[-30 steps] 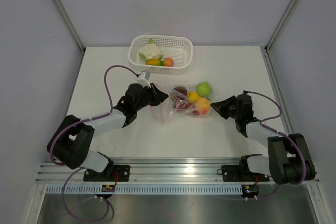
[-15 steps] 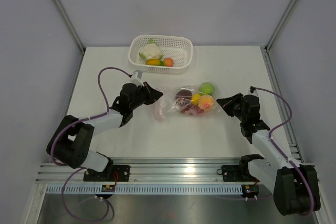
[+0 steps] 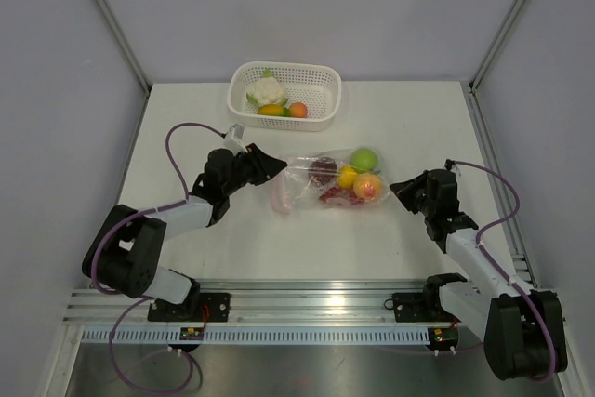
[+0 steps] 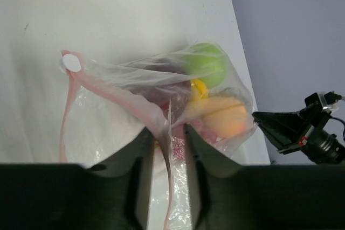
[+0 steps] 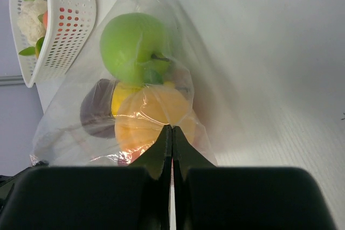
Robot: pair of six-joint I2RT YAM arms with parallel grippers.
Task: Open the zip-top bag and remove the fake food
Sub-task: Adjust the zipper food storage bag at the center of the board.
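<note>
zip-top bag (image 3: 297, 189) in middle, basket (image 3: 307, 122) behind

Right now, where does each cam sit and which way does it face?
Top external: above and behind the bases, looking down at the table; shows both arms, left pincer, right pincer.
Left wrist: on the left arm, facing right across the zip-top bag; own fingers, right pincer beyond.
Right wrist: on the right arm, facing left over the green apple toward the white basket; own fingers.
Shared: all show bag and apple.

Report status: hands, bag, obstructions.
Left hand open, straddling zip strip. Right hand shut at zip-top bag's other end. Fake food inside. White basket stands apart.
</note>
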